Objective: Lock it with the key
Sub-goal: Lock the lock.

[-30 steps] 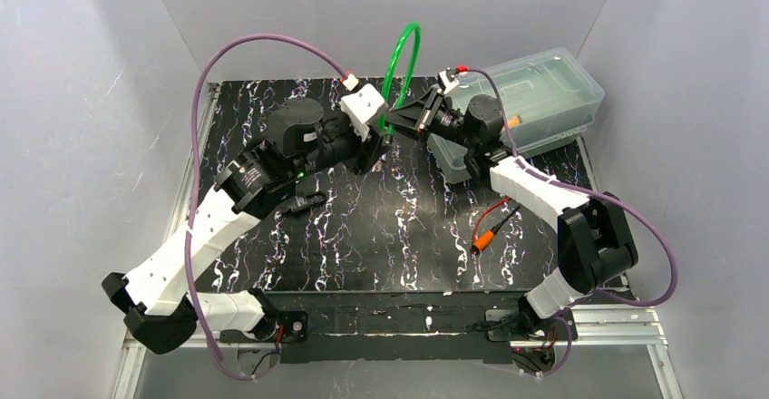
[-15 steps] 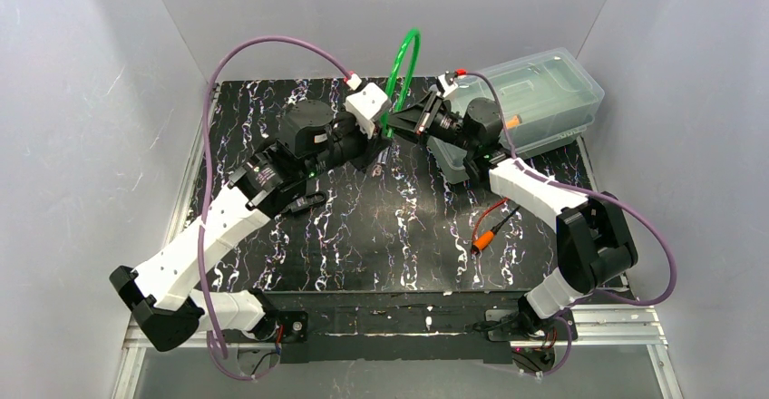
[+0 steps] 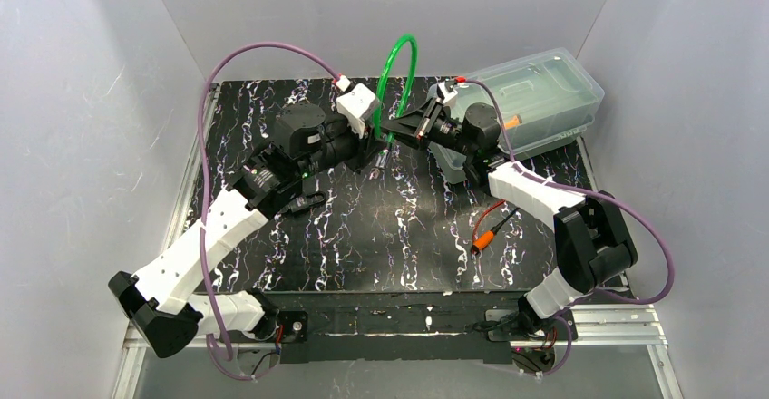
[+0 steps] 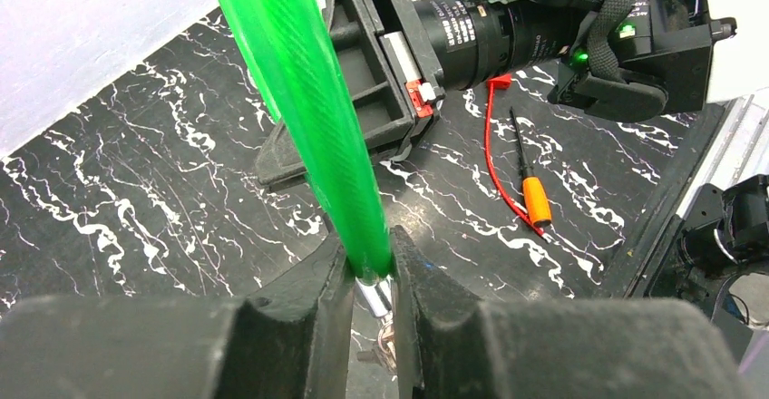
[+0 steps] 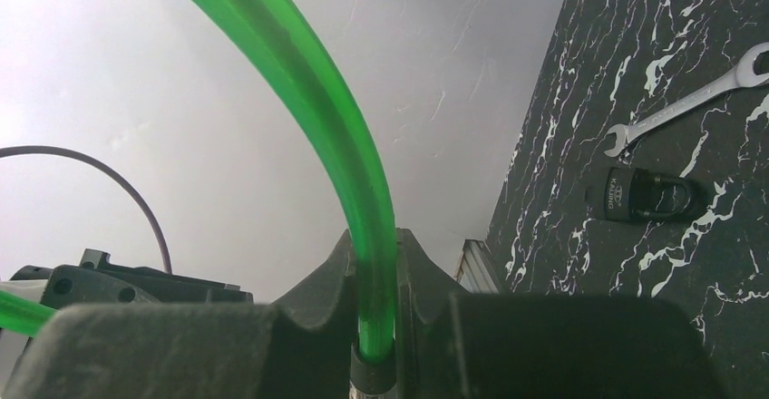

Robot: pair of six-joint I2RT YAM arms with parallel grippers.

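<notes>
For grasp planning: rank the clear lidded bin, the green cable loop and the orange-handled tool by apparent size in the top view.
1. clear lidded bin, though an arm covers part of it
2. green cable loop, raised nearer the camera, so it may look larger than it is
3. orange-handled tool

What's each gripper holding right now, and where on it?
Both are shut on the green cable: left gripper at one end, just above its metal tip; right gripper at the other end.

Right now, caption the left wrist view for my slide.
Left fingers pinch the green cable just above its metal end, over the black marbled table.
</notes>
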